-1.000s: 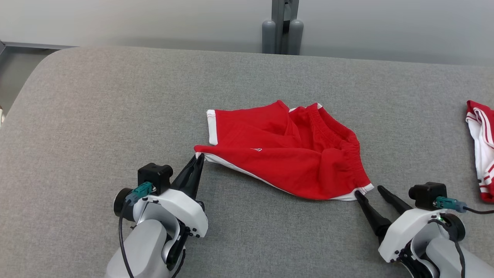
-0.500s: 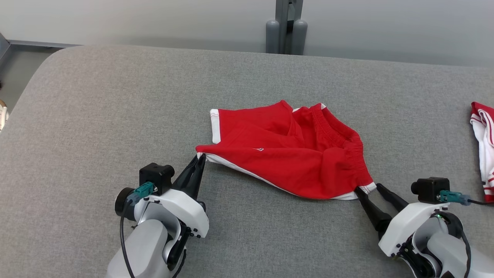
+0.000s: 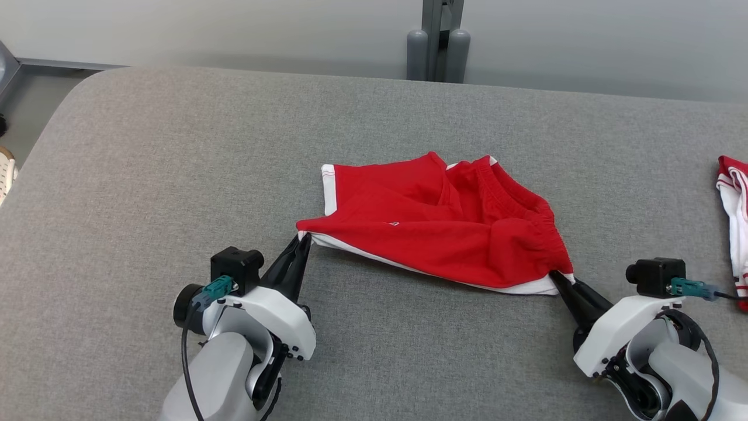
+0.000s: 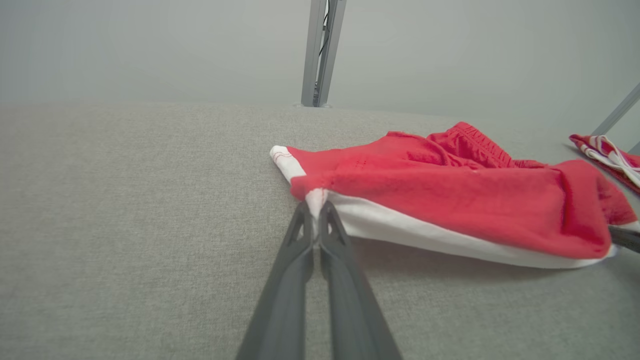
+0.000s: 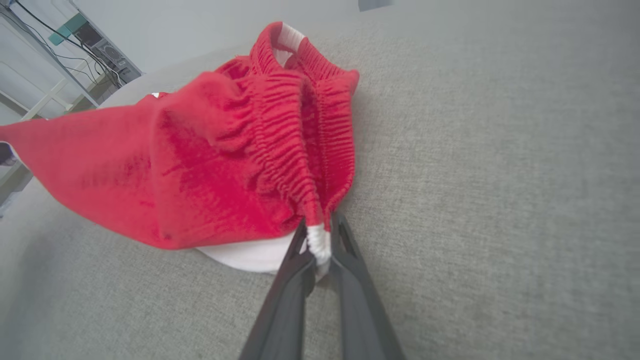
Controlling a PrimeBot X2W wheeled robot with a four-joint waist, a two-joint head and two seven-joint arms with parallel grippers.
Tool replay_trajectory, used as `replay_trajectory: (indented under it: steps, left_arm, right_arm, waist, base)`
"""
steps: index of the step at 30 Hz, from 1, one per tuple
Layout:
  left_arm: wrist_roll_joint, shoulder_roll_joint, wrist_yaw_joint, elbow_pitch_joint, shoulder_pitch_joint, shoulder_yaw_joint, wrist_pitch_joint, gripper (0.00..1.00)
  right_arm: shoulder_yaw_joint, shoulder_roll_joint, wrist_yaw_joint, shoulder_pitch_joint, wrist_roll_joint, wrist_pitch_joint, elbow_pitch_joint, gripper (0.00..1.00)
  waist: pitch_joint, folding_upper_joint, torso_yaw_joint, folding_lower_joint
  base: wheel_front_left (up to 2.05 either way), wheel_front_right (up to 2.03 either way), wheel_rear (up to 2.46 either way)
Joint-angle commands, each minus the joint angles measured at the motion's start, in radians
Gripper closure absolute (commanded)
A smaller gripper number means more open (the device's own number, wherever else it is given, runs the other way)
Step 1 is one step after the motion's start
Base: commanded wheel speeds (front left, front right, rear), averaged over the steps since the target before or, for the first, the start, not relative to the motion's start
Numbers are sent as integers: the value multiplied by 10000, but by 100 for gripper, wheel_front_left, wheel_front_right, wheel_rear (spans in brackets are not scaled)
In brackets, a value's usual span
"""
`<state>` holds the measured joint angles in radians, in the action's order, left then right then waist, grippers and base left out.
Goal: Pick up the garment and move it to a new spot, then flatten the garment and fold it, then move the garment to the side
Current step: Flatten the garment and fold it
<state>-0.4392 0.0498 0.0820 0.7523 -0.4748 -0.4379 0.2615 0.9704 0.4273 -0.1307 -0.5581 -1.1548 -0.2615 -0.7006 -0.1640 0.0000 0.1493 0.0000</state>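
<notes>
The garment point(image 3: 444, 225) is a pair of red shorts with white trim, lying crumpled in the middle of the grey table point(image 3: 175, 146). My left gripper point(image 3: 302, 238) is shut on its near left corner, where the white hem point(image 4: 316, 197) is pinched between the fingertips. My right gripper point(image 3: 560, 278) is shut on the near right corner, with the white end of the elastic waistband point(image 5: 318, 242) between its fingers. The near edge of the shorts point(image 4: 450, 200) hangs stretched between the two grippers, slightly off the surface.
A second red and white striped garment point(image 3: 733, 222) lies at the table's right edge and also appears in the left wrist view point(image 4: 607, 155). A grey metal post point(image 3: 437, 41) stands behind the far edge. The table's rounded left corner drops off at the far left.
My right gripper went from open beside the waistband corner to shut on it. That corner has lifted and the near edge has pulled tauter. The left gripper held its grip.
</notes>
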Motion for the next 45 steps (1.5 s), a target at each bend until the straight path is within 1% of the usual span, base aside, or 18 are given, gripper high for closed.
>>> replay_trajectory:
  steps: [1, 7, 13, 16, 22, 23, 24, 25, 26, 28, 32, 37, 42, 45]
  left_arm:
    - [56, 46, -15, 20, -10, 46, 43, 100]
    - [-137, 98, 138, 310, 113, 48, 19, 100]
    - [-438, 429, 321, 384, 78, -16, -323, 100]
    - [-679, 743, 411, 151, 23, -88, -653, 100]
    - [-1122, 1448, 468, -880, -358, -446, -1510, 100]
    - [-1292, 1681, 473, -1372, -554, -710, -1893, 100]
    - [-1428, 1776, 477, -1622, -656, -822, -2083, 100]
    - [-1590, 1864, 478, -1887, -792, -894, -2272, 100]
    - [-1996, 2001, 478, -2362, -1140, -926, -2614, 100]
    - [-2333, 2138, 479, -2750, -1497, -924, -2906, 100]
    - [-2922, 2102, 481, -3252, -2164, -812, -3323, 100]
    - [-3200, 1960, 425, -3400, -2695, -608, -3341, 100]
    - [-3562, 1708, 419, -3400, -2542, -461, -3372, 100]
    - [-3647, 1742, 393, -3345, -2399, -458, -3394, 100]
  right_arm:
    - [-87, 94, -3, 122, 16, -48, 9, 100]
    - [-680, 178, -3, 397, -38, -49, 558, 100]
    - [-1203, 447, -3, 531, -23, -51, 1278, 100]
    - [-1446, 591, -3, 380, -11, -50, 1615, 100]
    - [-1528, 1009, -2, -280, 251, -52, 2099, 100]
    - [-1530, 1100, -2, -596, 273, -52, 2172, 100]
    - [-1542, 1133, -2, -791, 264, -47, 2189, 100]
    - [-1565, 1167, -2, -1000, 217, -11, 2203, 100]
    - [-1663, 1240, -2, -1430, 181, 53, 2131, 100]
    - [-1697, 1328, -2, -1891, 397, 124, 1914, 100]
    - [-1766, 1183, -2, -2804, 871, 192, 1273, 100]
    - [-2163, 664, -3, -3508, 711, 396, 532, 100]
    - [-2357, 387, -3, -3613, 428, 589, 458, 100]
    - [-2365, 339, -3, -3494, 303, 729, 471, 100]
  waist:
    - [24, 0, -20, 0]
    - [348, 0, -180, 0]
    - [944, 0, -383, 0]
    - [1296, 0, -471, 0]
    - [1916, 0, -604, 0]
    - [2049, 0, -635, 0]
    - [2112, 0, -652, 0]
    - [2171, 0, -673, 0]
    - [2281, 0, -710, 0]
    - [2367, 0, -748, 0]
    - [2512, 0, -822, 0]
    - [2623, 0, -921, 0]
    - [2625, 0, -984, 0]
    - [2562, 0, -1019, 0]
  base:
    - [0, 0, 0]
    - [0, 0, 0]
    - [0, 0, 0]
    - [0, 0, 0]
    - [0, 0, 0]
    - [0, 0, 0]
    - [0, 0, 0]
    - [0, 0, 0]
    - [0, 0, 0]
    - [0, 0, 0]
    - [0, 0, 0]
    - [0, 0, 0]
    - [0, 0, 0]
    - [0, 0, 0]
